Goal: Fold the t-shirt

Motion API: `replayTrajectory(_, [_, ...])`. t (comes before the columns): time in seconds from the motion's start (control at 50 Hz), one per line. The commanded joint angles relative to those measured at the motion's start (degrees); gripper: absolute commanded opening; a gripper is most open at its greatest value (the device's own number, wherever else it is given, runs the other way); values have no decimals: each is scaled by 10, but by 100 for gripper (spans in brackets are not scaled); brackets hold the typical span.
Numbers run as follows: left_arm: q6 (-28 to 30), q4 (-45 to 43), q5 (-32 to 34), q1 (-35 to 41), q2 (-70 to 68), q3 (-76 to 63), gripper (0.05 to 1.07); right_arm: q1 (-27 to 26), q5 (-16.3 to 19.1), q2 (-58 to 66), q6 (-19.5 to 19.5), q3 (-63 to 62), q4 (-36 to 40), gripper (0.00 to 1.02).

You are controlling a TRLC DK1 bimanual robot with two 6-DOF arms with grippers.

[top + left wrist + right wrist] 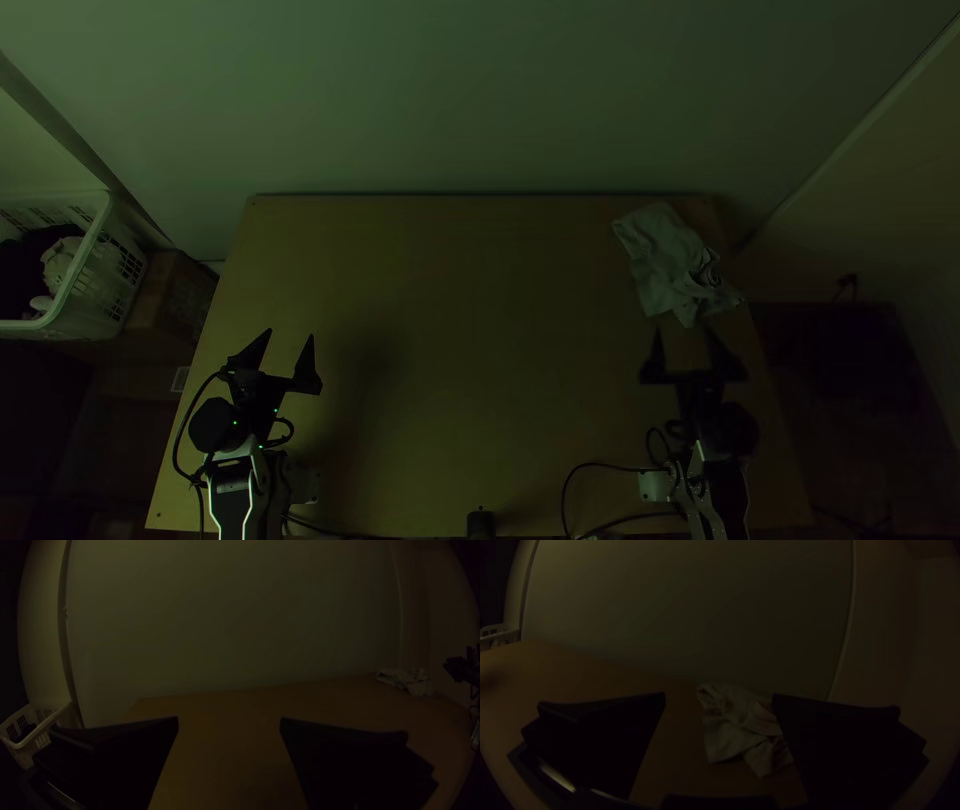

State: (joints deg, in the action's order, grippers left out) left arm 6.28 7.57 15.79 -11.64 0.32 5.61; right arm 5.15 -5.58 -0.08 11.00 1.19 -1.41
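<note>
The pale t-shirt (668, 262) lies bunched near the table's back right corner; the left wrist view has the shirt (409, 681) far off, and in the right wrist view the shirt (740, 727) is beyond the fingers. My left gripper (290, 336) stands open over the table's left part, far from the cloth; in its wrist view the left gripper (229, 720) has nothing between its fingers. My right gripper (682, 332) is open just on the near side of the shirt, and the right gripper (719, 695) is not holding it.
A white basket (88, 270) with clothes stands left of the table, beside a cardboard box (172, 300). Bare wooden table (470, 350) stretches between the arms. A wall (480, 100) rises behind it. Cables and a small dark object (481, 524) are at the near edge.
</note>
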Motion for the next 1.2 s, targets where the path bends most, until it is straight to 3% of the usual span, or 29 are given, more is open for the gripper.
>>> replayTrajectory(0.0, [10, 24, 1, -1, -3, -24, 103, -40, -5, -1, 16, -8, 9, 98])
replayTrajectory(0.12, [10, 24, 1, -1, -3, -24, 103, -60, -4, -1, 15, -9, 9, 98])
replayTrajectory(1.18, [10, 24, 1, -1, -3, -24, 103, -58, -4, -1, 15, -9, 9, 98])
